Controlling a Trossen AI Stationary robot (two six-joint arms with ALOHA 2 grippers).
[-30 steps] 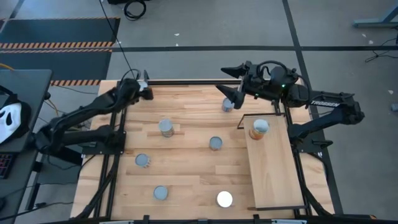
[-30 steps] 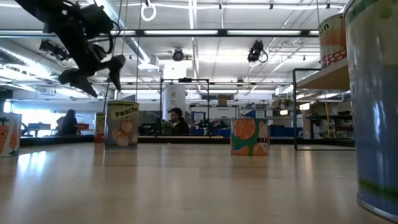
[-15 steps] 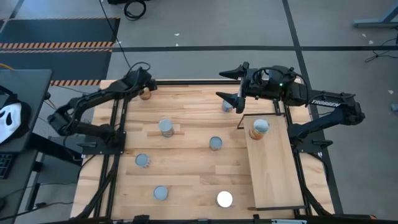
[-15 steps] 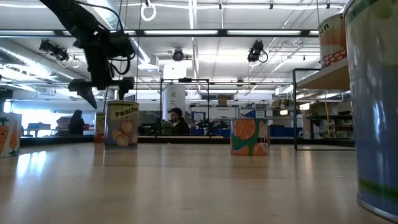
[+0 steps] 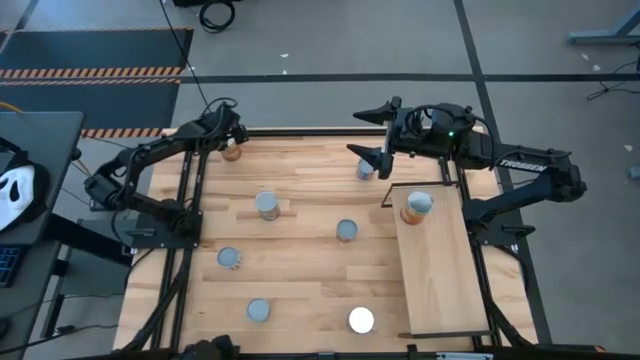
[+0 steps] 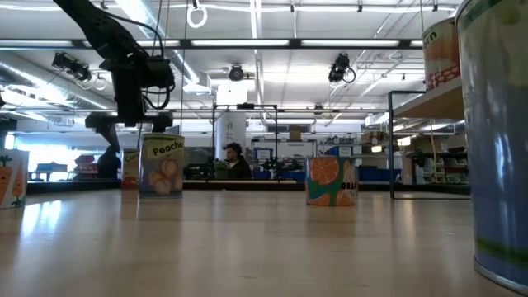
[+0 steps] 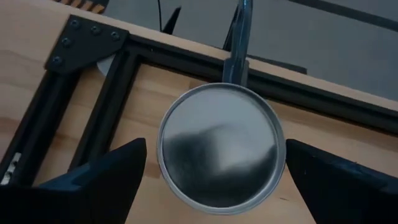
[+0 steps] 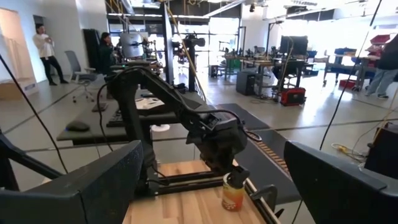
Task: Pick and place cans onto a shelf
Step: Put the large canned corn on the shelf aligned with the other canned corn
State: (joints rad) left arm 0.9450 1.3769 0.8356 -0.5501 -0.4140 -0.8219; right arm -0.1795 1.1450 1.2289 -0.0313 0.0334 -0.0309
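My left gripper (image 5: pixel 229 137) is open and points down over an orange-sided can (image 5: pixel 232 152) standing at the table's far left corner. In the left wrist view its fingers (image 7: pixel 99 180) stand on either side of the can's round metal top (image 7: pixel 217 162), apart from it. My right gripper (image 5: pixel 362 133) is open and empty, held above the far edge, just beyond a silver can (image 5: pixel 366 170). One orange-sided can (image 5: pixel 415 207) stands on the far end of the pale shelf (image 5: pixel 440 280).
Several more cans stand on the slatted table: (image 5: pixel 267 206), (image 5: pixel 346 231), (image 5: pixel 229 259), (image 5: pixel 258 311) and a white-topped one (image 5: pixel 361 321). A black frame rail (image 7: pixel 186 53) runs right by the corner can. People show in the room behind (image 8: pixel 45 50).
My left gripper has drawn a little toward the table's far left corner, tipped to point down, and lowered over the corner can, which now shows beside it. My right gripper has stayed where it was, still open.
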